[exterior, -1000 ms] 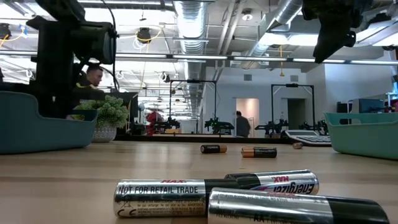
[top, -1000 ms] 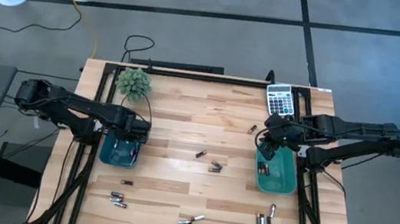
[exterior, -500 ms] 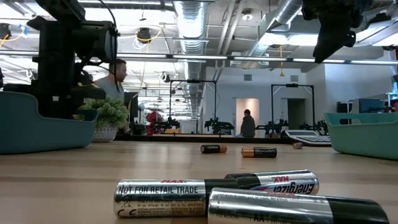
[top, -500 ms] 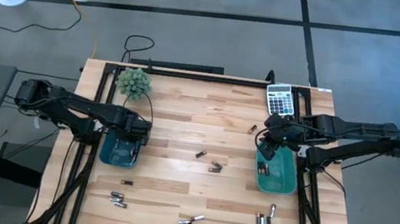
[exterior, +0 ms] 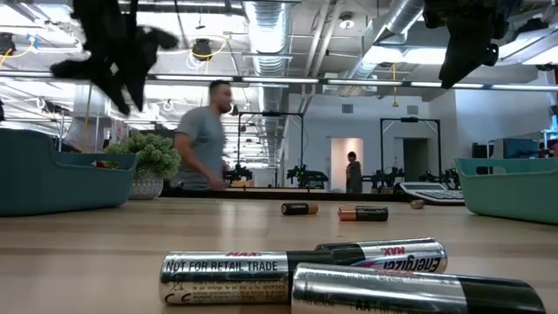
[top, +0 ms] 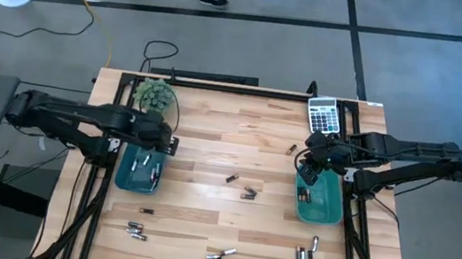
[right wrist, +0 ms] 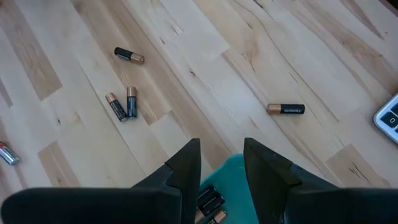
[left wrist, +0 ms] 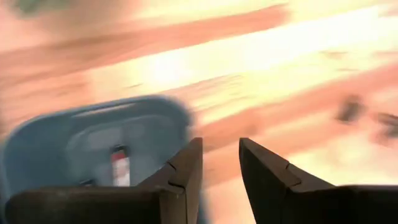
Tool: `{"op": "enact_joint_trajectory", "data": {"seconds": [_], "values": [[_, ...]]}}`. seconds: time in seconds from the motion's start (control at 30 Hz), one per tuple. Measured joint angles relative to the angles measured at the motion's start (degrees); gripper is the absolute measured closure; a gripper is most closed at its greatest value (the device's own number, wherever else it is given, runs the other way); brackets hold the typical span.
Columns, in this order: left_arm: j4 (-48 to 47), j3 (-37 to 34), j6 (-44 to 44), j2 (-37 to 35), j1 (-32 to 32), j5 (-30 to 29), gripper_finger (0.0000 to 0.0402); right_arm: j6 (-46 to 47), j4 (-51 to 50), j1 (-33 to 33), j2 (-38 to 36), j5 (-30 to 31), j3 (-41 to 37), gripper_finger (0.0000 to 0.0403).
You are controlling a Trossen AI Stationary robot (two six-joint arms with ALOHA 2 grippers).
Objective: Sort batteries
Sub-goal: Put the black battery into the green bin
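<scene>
With both grippers empty and narrowly parted, the left gripper (left wrist: 221, 171) beside its bin (top: 137, 174) and the right gripper (right wrist: 221, 163) above its own, we should reach forward squarely to the batteries (right wrist: 122, 104) ahead.

Even, bright overhead illumination is recorded in the high view; only soft, short shadows are cast on the pale wooden slatted table (top: 220, 146). In the low view, light is supplied by ceiling strip fixtures across the upper frame, and the silvery cylindrical batteries (exterior: 305, 272) at lower centre carry glare bands. A walking person in a grey shirt (exterior: 202, 144) is smeared by motion at left of centre. The left wrist view is heavily motion-blurred throughout and overexposed at upper right; the teal plastic bin (left wrist: 93, 134) is rendered soft. The right wrist view is sharp and evenly lit.
</scene>
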Motion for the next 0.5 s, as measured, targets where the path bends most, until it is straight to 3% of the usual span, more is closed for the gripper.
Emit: {"op": "enact_joint_trajectory", "data": {"seconds": [0.23, 0.5], "values": [[12.12, 7.16, 10.51, 1.37, -6.94, -7.05, 0.0306, -0.13, -0.01, 0.00, 0.00, 0.00, 0.00, 0.0265], [18.49, 13.52, 26.90, 11.55, -9.05, -11.24, 0.0341, -1.38, -0.11, 0.01, 0.00, -0.02, 0.00, 0.0265]]}}
